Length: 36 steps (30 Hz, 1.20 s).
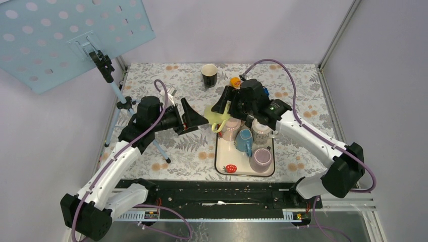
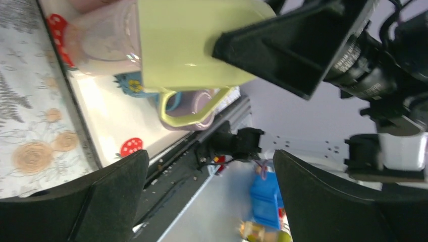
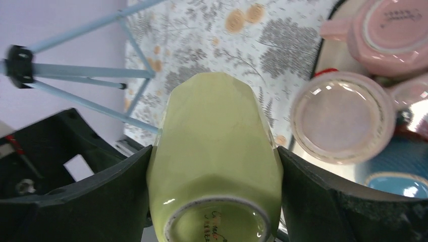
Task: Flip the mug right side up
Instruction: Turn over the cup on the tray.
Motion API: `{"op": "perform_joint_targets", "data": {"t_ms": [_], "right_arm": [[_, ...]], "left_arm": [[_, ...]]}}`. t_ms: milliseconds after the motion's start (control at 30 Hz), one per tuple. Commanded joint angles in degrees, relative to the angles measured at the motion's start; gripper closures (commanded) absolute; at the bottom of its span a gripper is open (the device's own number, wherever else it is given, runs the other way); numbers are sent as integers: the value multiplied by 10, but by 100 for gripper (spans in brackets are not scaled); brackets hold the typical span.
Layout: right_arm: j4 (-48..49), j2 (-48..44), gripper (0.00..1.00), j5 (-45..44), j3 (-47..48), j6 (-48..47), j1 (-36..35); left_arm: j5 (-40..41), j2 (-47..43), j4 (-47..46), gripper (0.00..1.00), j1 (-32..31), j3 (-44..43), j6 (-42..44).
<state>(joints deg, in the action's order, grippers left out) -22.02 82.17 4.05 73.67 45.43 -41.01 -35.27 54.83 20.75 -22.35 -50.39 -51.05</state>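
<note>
One green mug [image 3: 214,151] clamped in right jaws near tray [image 1: 224,157] corner; left jaws wide.

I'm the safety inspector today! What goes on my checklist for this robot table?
Surface: flowery table cover, no spills seen.
Job's things: green mug, held up in the air near the tray's far-left corner.
Clutter: pink mug and blue mug on the tray; black mug upright at the far side, small orange thing beside it.
End effectors: right end effector shut on the green mug; left end effector open, empty, facing the mug.
Cables: purple cable looping along each arm.
Surroundings: tripod holding a blue board with holes, on the left.
</note>
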Motion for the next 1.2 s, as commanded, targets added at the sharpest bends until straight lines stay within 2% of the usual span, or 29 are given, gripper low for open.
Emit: {"op": "perform_joint_targets", "data": {"t_ms": [0, 100, 233, 567, 767, 933, 1167], "right_arm": [[171, -22, 87, 80, -6, 43, 17], [232, -23, 87, 105, -23, 65, 23], [298, -27, 87, 138, -45, 94, 33], [417, -35, 87, 198, -89, 149, 41], [494, -31, 87, 230, -111, 194, 42], [546, -35, 87, 237, -129, 227, 43], [590, -50, 86, 205, -161, 242, 42]], "left_arm": [[-94, 10, -101, 2, 10, 10, -42], [-116, 15, -134, 4, 16, 23, -66], [-115, 15, -133, 5, 20, 26, -61], [-123, 25, -186, 8, 23, 47, -85], [-134, 29, -305, 11, 24, 81, -166], [-133, 38, -450, 19, 23, 112, -262], [-114, 39, -526, 34, 24, 136, -321]]}}
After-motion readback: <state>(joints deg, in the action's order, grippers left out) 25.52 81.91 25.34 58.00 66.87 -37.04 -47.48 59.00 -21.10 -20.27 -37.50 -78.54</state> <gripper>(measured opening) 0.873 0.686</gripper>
